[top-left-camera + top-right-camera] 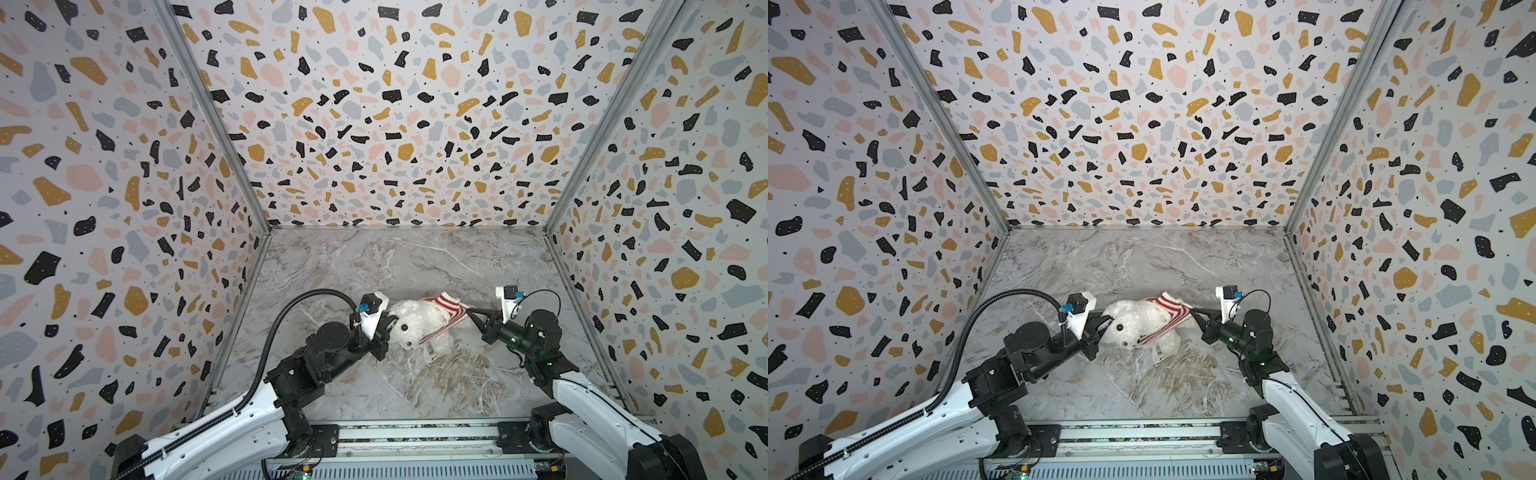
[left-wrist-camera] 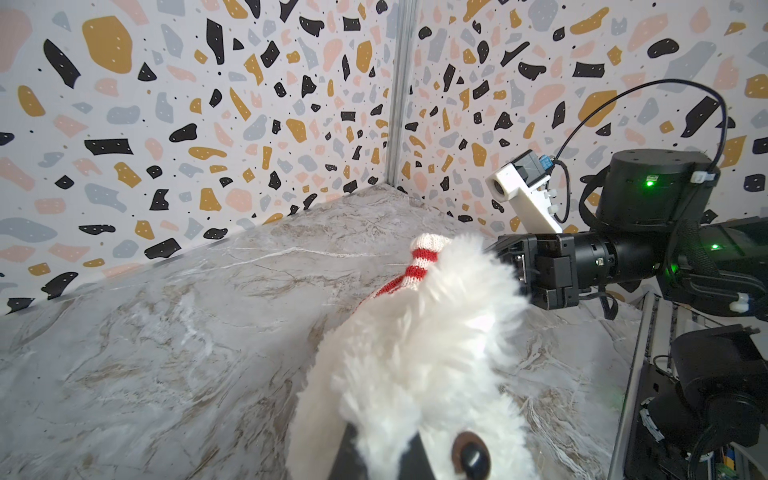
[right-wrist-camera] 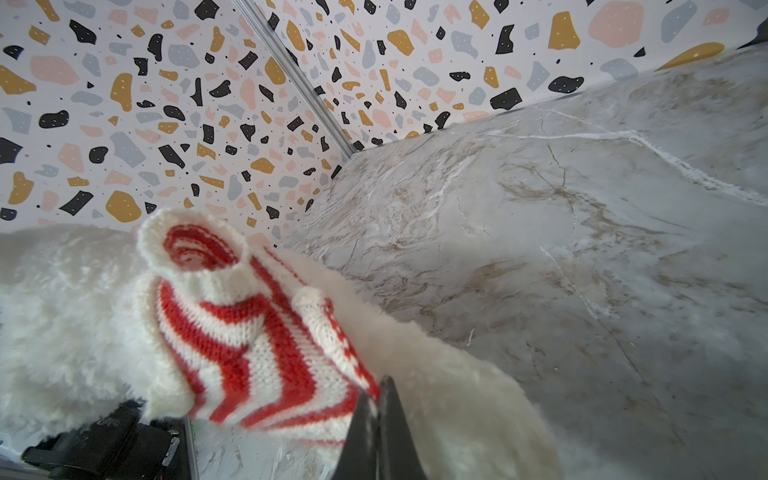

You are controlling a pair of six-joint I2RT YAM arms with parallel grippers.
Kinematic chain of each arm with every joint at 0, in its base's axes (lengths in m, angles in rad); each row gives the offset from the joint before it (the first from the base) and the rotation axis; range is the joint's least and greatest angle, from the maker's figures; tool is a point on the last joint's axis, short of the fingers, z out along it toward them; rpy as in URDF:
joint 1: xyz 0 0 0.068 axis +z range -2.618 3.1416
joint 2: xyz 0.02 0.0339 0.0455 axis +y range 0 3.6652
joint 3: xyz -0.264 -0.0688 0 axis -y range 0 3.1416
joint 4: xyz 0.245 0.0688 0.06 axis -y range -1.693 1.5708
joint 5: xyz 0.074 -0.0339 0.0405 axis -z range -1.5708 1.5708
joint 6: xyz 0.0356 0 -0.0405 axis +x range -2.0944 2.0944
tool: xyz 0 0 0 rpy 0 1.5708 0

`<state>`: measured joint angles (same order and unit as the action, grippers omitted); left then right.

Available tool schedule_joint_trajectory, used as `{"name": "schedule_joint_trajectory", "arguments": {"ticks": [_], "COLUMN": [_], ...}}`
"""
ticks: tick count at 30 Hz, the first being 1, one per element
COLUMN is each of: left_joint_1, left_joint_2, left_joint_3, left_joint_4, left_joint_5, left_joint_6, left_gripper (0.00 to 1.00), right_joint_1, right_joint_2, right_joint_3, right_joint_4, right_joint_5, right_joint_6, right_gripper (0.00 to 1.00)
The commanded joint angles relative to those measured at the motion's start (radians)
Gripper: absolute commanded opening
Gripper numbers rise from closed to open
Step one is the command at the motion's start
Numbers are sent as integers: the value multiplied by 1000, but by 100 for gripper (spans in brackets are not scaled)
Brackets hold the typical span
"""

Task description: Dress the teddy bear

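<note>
The teddy bear (image 1: pixel 415 322) (image 1: pixel 1133 322), white and fluffy, is held up above the marble table in both top views with its head to the left. A red-and-white striped knitted sweater (image 1: pixel 446 309) (image 1: pixel 1167 307) is partly over its body, and one ribbed opening stands up empty (image 3: pixel 195 249). My left gripper (image 1: pixel 390 322) (image 1: pixel 1105 322) (image 2: pixel 382 451) is shut on the fur of the bear's head (image 2: pixel 424 353), beside an eye. My right gripper (image 1: pixel 471 311) (image 1: pixel 1194 311) (image 3: pixel 374 395) is shut on the sweater's edge (image 3: pixel 249 332) and holds the knit taut to the right.
The marble table (image 1: pixel 374 266) is boxed in by terrazzo-patterned walls on the left (image 1: pixel 124 249), back (image 1: pixel 395 124) and right (image 1: pixel 665 249). A metal rail (image 1: pixel 415 436) carrying both arm bases runs along the front edge.
</note>
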<state>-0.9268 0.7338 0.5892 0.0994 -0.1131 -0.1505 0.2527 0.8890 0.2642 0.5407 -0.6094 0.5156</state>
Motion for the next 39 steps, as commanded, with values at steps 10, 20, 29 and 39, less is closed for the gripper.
{"name": "schedule_joint_trajectory", "arguments": {"ticks": [10, 20, 29, 39], "left_joint_1": [6, 5, 3, 4], "left_joint_2": [-4, 65, 76, 76], "left_joint_3": [51, 142, 215, 268], "left_joint_4": [101, -52, -174, -280], "left_joint_5": [-9, 93, 188, 176], "left_joint_6": [28, 130, 198, 236], "left_gripper": [0, 0, 0, 0], "right_joint_1": [65, 134, 136, 226], "right_joint_2": [-32, -178, -171, -79], "right_joint_3": [71, 111, 228, 311], "right_joint_4": [-62, -118, -157, -279], "right_joint_5": [-13, -22, -66, -85], "right_joint_6": [-148, -380, -581, -675], "right_gripper": [5, 25, 13, 0]}}
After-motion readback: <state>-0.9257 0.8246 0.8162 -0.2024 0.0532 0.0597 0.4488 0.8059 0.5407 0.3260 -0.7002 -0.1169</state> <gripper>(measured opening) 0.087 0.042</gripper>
